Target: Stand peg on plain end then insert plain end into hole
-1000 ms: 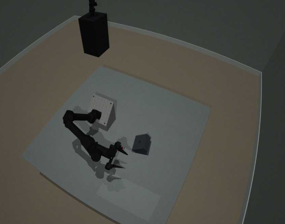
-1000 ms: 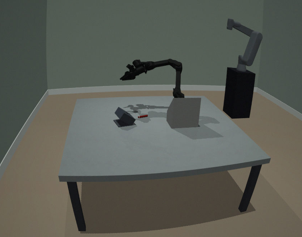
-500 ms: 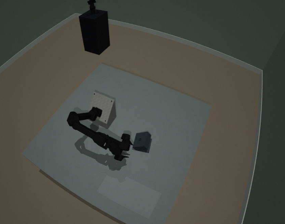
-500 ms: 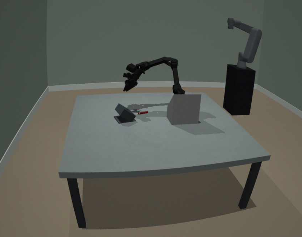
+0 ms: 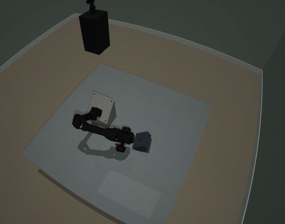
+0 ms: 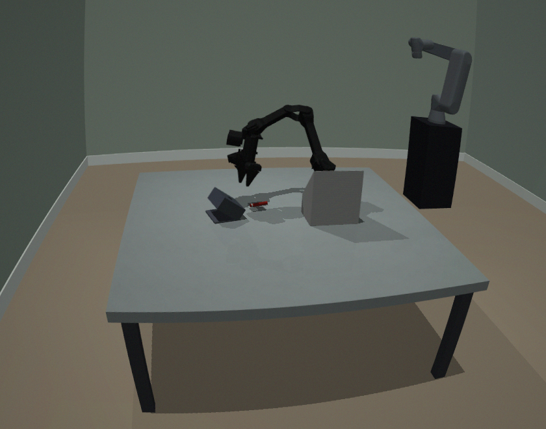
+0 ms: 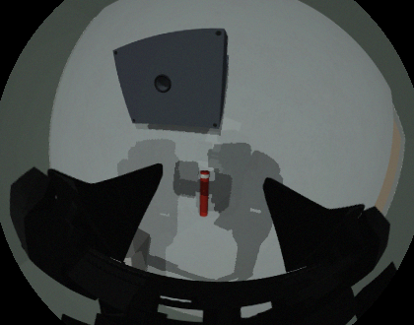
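Jaws open; peg (image 5: 117, 144) (image 6: 259, 203) (image 7: 203, 203) flat, band (image 6: 251, 205) (image 7: 204, 175) panelward.

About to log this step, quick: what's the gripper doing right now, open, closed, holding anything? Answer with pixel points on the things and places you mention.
Gripper (image 6: 244, 183) (image 7: 215, 176): open, nothing between its fingers; it hangs above the peg (image 6: 259, 203) (image 7: 204, 199), which lies on the table.

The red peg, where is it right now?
In the wrist view, the red peg lies on the table, below the dark sloped panel, between the open jaws.
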